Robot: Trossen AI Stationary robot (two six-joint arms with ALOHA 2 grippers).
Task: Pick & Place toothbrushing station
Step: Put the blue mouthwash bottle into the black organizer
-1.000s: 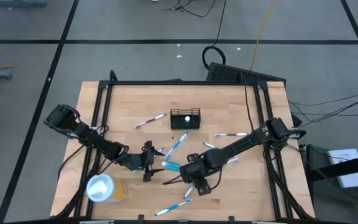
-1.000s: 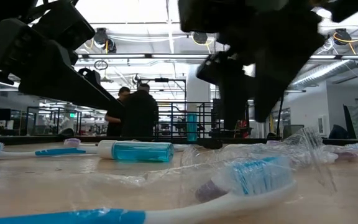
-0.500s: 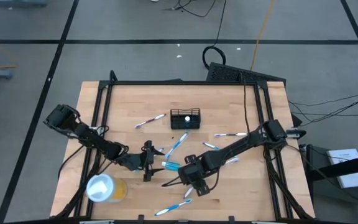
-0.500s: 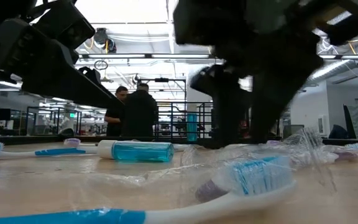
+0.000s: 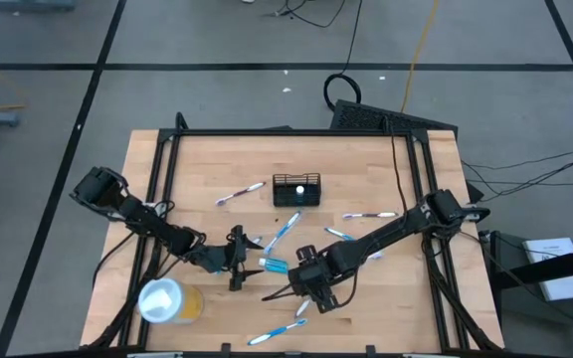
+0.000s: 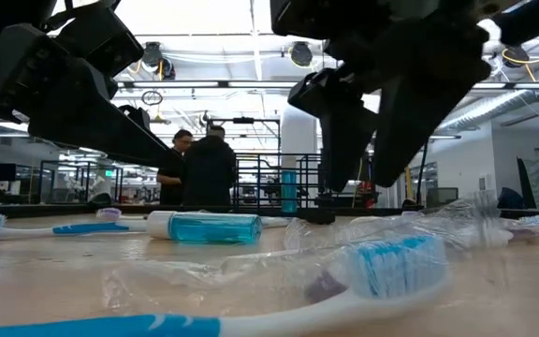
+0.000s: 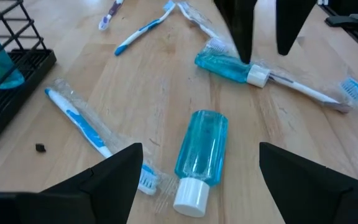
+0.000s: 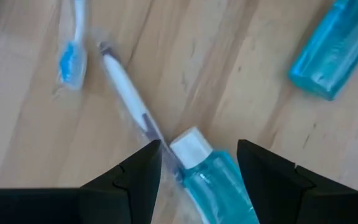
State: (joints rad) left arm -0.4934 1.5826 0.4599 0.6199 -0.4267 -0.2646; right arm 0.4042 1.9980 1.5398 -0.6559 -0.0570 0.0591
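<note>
The toothbrushing station (image 5: 296, 189), a small black wire-mesh holder, stands on the wooden table's far middle. It also shows at the edge of the left wrist view (image 7: 8, 74). My left gripper (image 5: 238, 259) is open and low over the table, its fingers on either side of a blue bottle (image 7: 202, 152) that lies flat, without touching it. My right gripper (image 5: 311, 289) hangs open, pointing steeply down, above a second blue bottle (image 8: 213, 180) with a white cap (image 8: 191, 146). In the low view its fingertips (image 6: 333, 187) are clear of the tabletop.
Several wrapped toothbrushes lie scattered: (image 5: 240, 193), (image 5: 282, 231), (image 5: 371, 214), (image 5: 277, 331). A yellow cup with a white lid (image 5: 167, 300) stands at the near left. Crinkled clear wrapping (image 6: 410, 229) lies under the right gripper. People stand in the room beyond the table (image 6: 209, 168).
My right gripper has rolled a little about its own pointing line while staying above the bottle. My left gripper has kept still.
</note>
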